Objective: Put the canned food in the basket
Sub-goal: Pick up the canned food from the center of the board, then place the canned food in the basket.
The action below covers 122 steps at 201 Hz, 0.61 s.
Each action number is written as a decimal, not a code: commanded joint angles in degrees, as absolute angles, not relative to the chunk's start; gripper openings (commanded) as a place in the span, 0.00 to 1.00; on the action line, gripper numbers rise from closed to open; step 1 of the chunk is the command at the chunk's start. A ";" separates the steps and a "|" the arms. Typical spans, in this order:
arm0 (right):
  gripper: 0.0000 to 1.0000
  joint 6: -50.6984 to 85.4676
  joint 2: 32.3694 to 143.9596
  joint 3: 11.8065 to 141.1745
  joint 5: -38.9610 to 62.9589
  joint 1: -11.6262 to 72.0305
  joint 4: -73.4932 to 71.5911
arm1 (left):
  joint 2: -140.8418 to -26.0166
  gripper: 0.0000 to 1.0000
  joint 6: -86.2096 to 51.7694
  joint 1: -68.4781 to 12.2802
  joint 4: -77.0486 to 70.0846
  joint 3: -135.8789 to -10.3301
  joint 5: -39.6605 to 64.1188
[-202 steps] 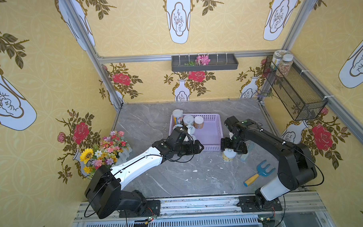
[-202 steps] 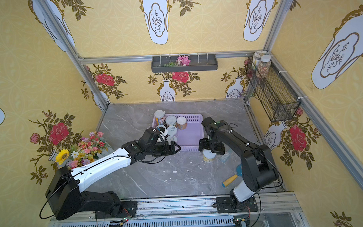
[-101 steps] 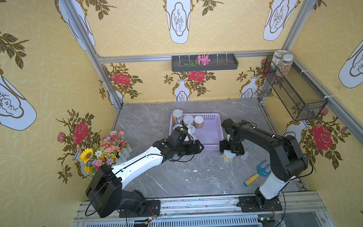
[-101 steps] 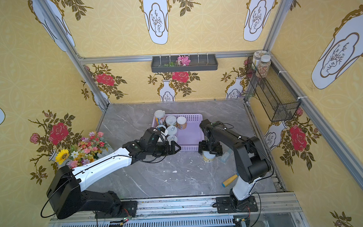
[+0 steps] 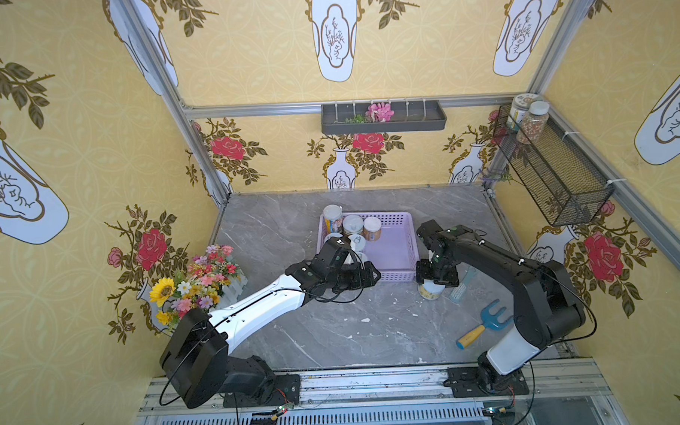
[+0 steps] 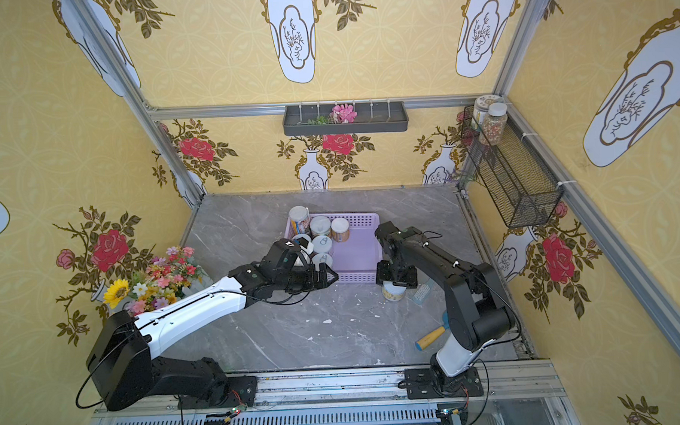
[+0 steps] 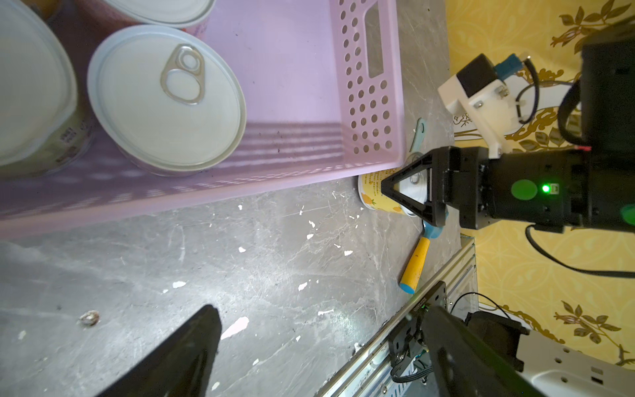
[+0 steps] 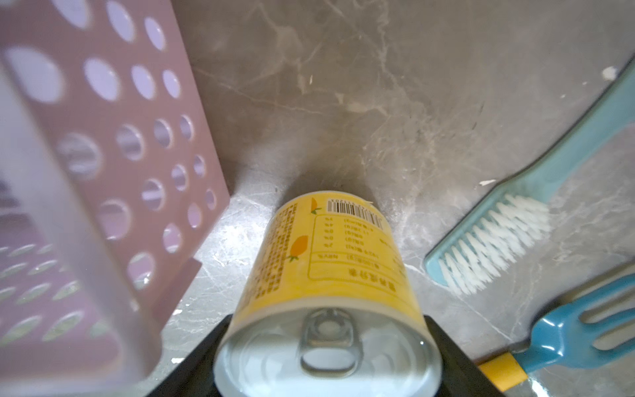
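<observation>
Yellow floral walls enclose a grey marble table; both top views agree.

Left arm: reaches from the lower left toward frame centre. The left gripper hangs at the middle of the basket's near side with its jaws spread wide and nothing between them. The left wrist view shows only bare table between its fingers.

Right arm: bends in from the lower right. The right gripper points straight down over the yellow can, with one finger pressed to each side near the rim. The can's base stands on the table.

Basket: at frame centre, with the right half of its floor bare. Cans stand grouped in its left half. Six tops can be counted, the nearest partly under the left wrist.

Yellow can, position: outside the basket, just beside its near-right corner. A brush lies near the can's other side, apart from it. A fork lies to the lower right of the brush. Free room for moving lies in the lower centre of the table, which is marked with small white flecks.

Hidden or unclear: in both top views the right gripper covers part of the yellow can's top, so only the near part of its lid and its lower band show. The left wrist view cuts off the cans at its upper left edge.
</observation>
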<state>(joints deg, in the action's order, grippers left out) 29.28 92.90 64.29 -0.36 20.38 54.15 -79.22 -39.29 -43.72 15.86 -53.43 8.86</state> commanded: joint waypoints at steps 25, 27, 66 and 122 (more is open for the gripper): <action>0.72 28.38 88.60 70.32 -8.59 24.28 64.72 | -76.56 0.98 -41.22 -41.49 14.59 -51.55 9.63; 0.72 28.41 88.46 70.80 -8.96 24.66 65.38 | -76.42 0.98 -41.22 -41.31 14.55 -51.40 9.70; 0.72 29.22 87.76 80.28 -13.12 29.14 74.76 | -74.40 0.98 -42.40 -37.91 13.39 -49.69 11.48; 0.72 27.93 92.95 90.57 -11.95 30.82 74.64 | -72.54 0.98 -43.77 -34.80 11.78 -48.22 14.05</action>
